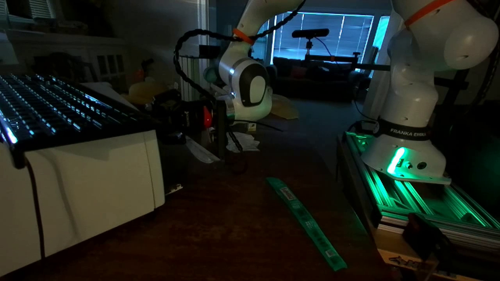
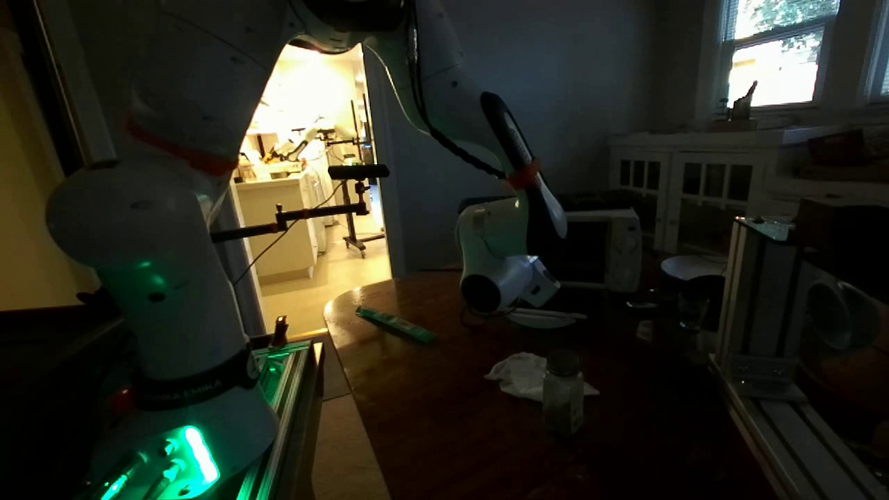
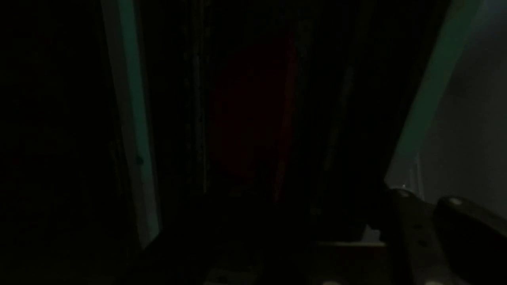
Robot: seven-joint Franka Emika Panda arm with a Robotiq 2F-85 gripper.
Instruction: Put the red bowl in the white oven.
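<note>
Though dim, curved red bowl (image 3: 249, 111)

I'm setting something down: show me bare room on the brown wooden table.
Bare wood shows between the long flat green packet and the boxy white oven, and between packet and crumpled white scrap. Crowded: around scrap and clear lidded jar; at the oven's front, by the white robot arm.

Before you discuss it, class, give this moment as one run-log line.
gripper: near front of white oven, grip unclear; red bowl: probably the wrist view's dark red shape, placement unclear; green strip: on table; completion: unconfirmed
</note>
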